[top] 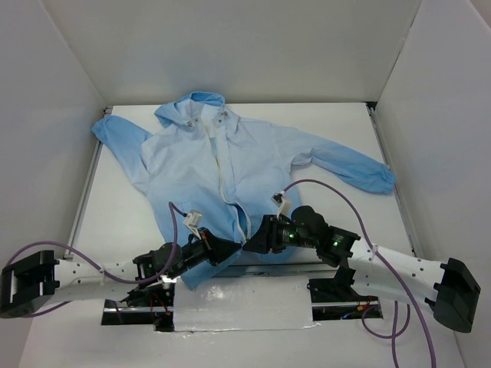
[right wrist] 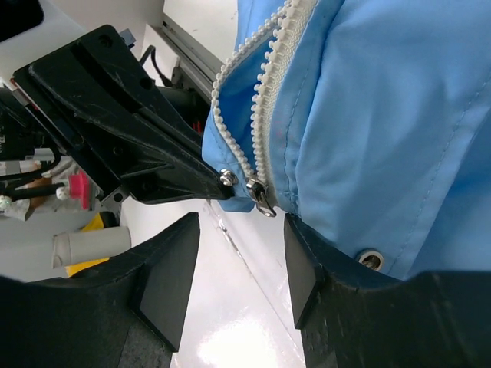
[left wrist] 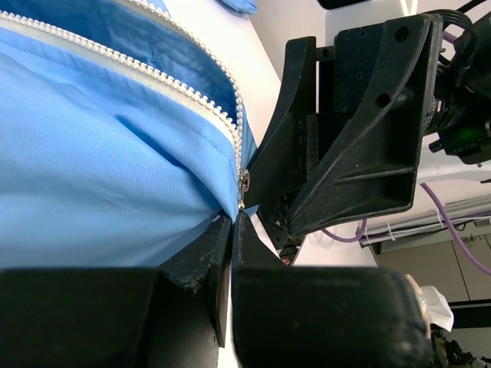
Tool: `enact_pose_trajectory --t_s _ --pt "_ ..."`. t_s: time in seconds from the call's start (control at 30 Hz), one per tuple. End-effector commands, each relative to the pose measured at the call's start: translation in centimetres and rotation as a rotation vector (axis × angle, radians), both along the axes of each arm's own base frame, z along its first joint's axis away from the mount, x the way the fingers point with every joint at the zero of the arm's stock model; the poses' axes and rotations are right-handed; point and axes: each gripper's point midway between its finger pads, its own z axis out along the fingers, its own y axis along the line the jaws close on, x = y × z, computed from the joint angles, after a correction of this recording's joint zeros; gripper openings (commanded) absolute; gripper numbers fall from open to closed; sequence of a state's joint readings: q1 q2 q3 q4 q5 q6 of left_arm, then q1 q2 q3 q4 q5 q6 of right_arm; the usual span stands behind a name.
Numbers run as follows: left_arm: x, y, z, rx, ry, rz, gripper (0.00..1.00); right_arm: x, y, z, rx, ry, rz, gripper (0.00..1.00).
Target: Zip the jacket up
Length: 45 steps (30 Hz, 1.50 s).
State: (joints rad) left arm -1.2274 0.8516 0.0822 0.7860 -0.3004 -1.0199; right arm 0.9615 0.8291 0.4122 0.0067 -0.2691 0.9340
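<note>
2 grips: left jaws pinch the hem of the thin light-blue jacket (top: 192, 169); right jaws, spread short of the small metal zipper slider (right wrist: 261, 198), should close squarely.

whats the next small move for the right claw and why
Probably ease the right claw forward a little and close on the zipper pull. Its jaws stand open with the pull just beyond the tips, the teeth above it are unjoined, and the left claw is shut on the jacket hem beside it.
</note>
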Motion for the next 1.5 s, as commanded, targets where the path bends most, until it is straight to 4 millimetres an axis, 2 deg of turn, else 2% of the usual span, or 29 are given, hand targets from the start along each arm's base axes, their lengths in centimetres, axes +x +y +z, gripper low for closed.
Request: enact_pose_trajectory --t_s 0.0,0.37,0.63,0.77,0.9,0.93,1.13,1.23,1.27,1.47 --pt "-0.5 -1.3 4.9 -0.134 -0.065 -0.048 0.0 0.2 0.7 1.0 0.048 -0.032 0.002 0.55" --pt "-1.0 -1.8 3.9 -0.117 -0.037 -0.078 0.0 0.9 0.8 2.0 0.074 -0.06 -0.03 0.52" --pt "-1.2 -2.0 3.6 -0.11 -0.037 -0.093 0.0 1.1 0.8 1.7 0.068 -0.059 -0.04 0.48" --pt "-1.2 -2.1 3.4 -0.104 -0.032 -0.095 0.0 1.3 0.7 1.6 0.062 -0.058 -0.05 0.36" --pt "-1.2 -2.0 3.4 -0.103 -0.033 -0.092 0.0 1.3 0.7 1.4 0.055 -0.052 -0.051 0.3" --pt "-1.1 -2.0 3.4 -0.101 -0.034 -0.09 0.0 1.3 0.7 1.4 0.051 -0.053 -0.05 0.24" --pt "-1.2 -2.0 3.5 -0.105 -0.032 -0.093 0.0 1.6 0.4 1.0 0.027 -0.053 -0.067 0.1" --pt "-1.1 -2.0 3.4 -0.105 -0.031 -0.09 0.0 1.6 0.4 0.8 0.018 -0.05 -0.07 0.06" --pt "-1.2 -2.0 3.5 -0.106 -0.031 -0.093 0.0 1.6 0.4 0.8 0.016 -0.047 -0.072 0.0" --pt "-1.2 -2.1 3.5 -0.102 -0.034 -0.098 0.0 1.7 0.4 1.0 0.021 -0.058 -0.073 0.0"
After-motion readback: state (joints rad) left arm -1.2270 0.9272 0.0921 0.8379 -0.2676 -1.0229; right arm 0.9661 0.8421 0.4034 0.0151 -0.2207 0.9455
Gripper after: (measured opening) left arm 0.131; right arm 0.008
